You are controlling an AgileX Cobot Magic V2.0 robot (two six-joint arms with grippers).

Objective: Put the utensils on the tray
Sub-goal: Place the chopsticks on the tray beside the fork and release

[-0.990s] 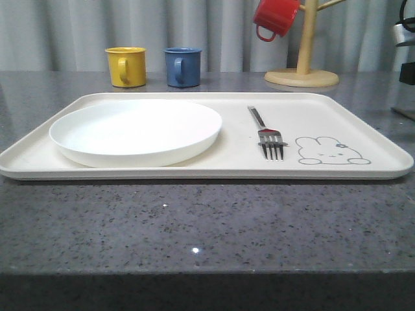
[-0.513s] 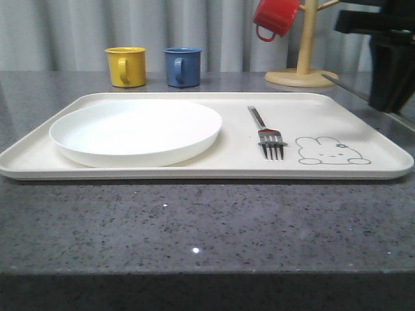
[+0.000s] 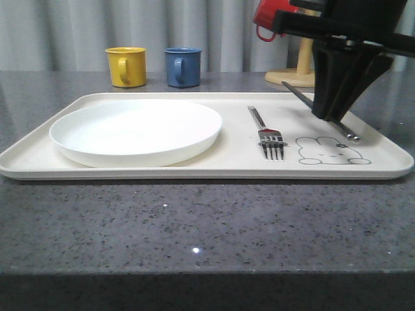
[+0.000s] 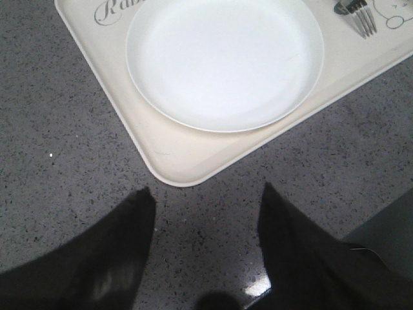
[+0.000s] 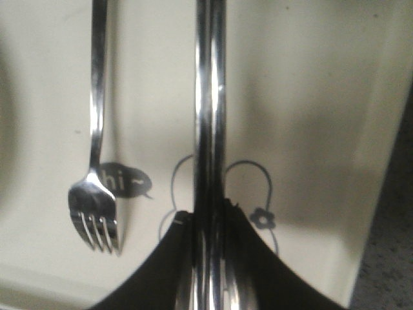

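We see the right pincer (image 3: 337, 116) hanging over the right part of the tray (image 3: 194, 170), clamped on the chopsticks (image 3: 321, 111). In the right wrist view the two thin metal sticks (image 5: 210, 129) run side by side out from between its dark fingers (image 5: 258, 271), pressed together. In the front view they slant: one end points back toward the wooden stand, the other end sticks out below the pincer, close above the tray and just over the rabbit drawing (image 3: 331, 150). We cannot tell whether that lower end touches the tray.

Just beside the pincer, toward the plate, the fork (image 3: 267, 133) lies flat on the tray, tines toward the near rim, roughly parallel to the chopsticks and apart from them. Farther that way the round white plate (image 3: 136, 129) sits on the tray's left part.

Behind the pincer a red mug (image 3: 269, 16) hangs on the wooden mug stand (image 3: 301, 65). Well off to its left, beyond the tray, a blue mug (image 3: 182, 67) and a yellow mug (image 3: 126, 66) stand on the grey desk (image 3: 194, 227).

The left pincer (image 4: 206, 239) hovers over bare desk near the tray's corner, its fingers spread apart and holding nothing.
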